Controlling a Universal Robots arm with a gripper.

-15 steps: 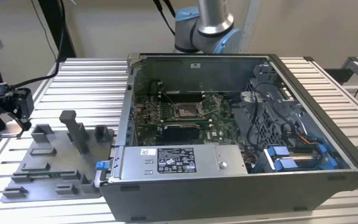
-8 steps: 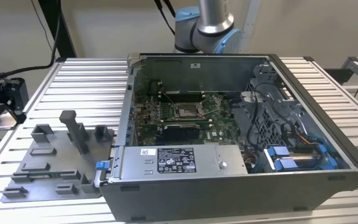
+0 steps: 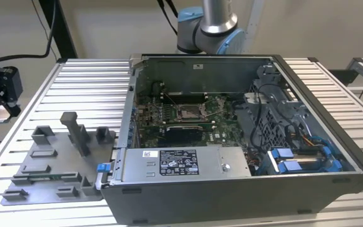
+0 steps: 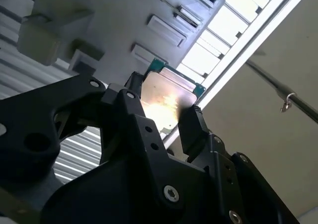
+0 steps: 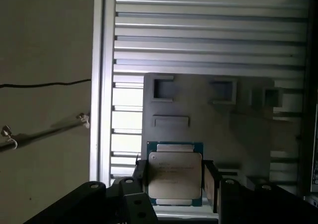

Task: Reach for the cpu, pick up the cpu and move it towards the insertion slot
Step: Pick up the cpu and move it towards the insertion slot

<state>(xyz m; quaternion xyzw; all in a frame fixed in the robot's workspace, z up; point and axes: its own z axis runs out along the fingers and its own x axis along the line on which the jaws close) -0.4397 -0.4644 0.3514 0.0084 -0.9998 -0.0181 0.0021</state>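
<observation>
I have the gripper [image 5: 175, 180] clamped on the cpu [image 5: 175, 167], above the grey fixture plate [image 5: 213, 129] near the bench [image 5: 198, 30] edge. Bare slats lie beyond. The insertion slot [image 3: 189, 112] sits inside the open computer case [image 3: 307, 142], walled all round.

In the first wrist view the end effector [image 5: 175, 178] grips the cpu [image 5: 175, 167], so its fingers [image 5: 211, 186] cover parts of the chip's two side edges but leave the lower edge in view. In the exterior view the arm [image 3: 214, 23] is cut off by the picture's top edge, and the insertion slot [image 3: 188, 111] is small but shows its thin levers.
</observation>
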